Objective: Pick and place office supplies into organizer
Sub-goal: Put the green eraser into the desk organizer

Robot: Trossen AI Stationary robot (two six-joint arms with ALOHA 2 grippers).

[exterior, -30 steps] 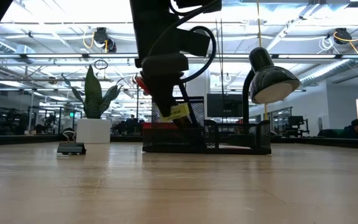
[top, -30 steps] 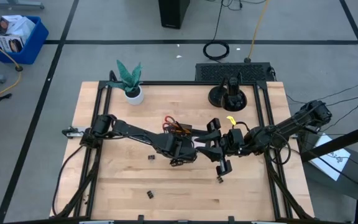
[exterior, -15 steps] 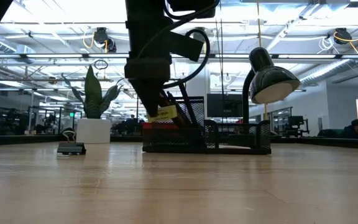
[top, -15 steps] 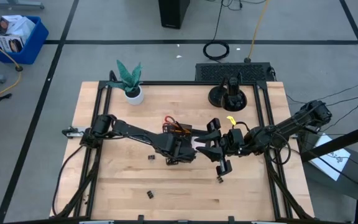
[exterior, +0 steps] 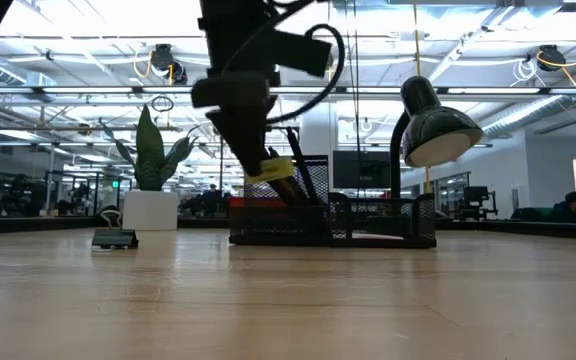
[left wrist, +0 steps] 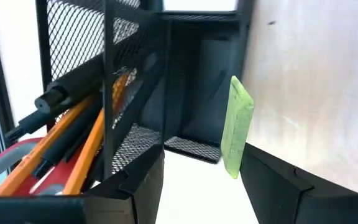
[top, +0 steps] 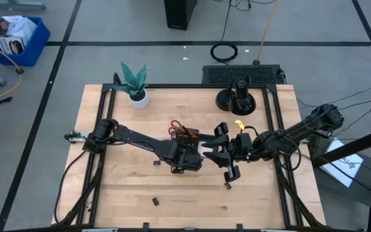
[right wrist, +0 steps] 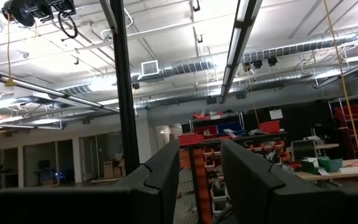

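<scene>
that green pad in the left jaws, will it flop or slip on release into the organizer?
The green pad looks like a thin flat slab standing on edge without sagging, so probably stiff and light. Held near one end by the left gripper, it may tip flat when dropped. The organizer has mesh walls that should stop it sliding.

the bench (top: 127, 193) is pale wood planks inside a black frame, standing on a grey floor (top: 108, 58) crossed by dark lines. a blue bin (top: 19, 40) holding white things sits on the floor off one corner, and a coiled black cable (top: 225, 52) lies beyond the far edge. level across the bench, a large hall shows with bright strip lights (exterior: 88, 40), ducts (right wrist: 291, 56) and pipes overhead, and shelving with red bins (right wrist: 229, 134) farther back.
</scene>
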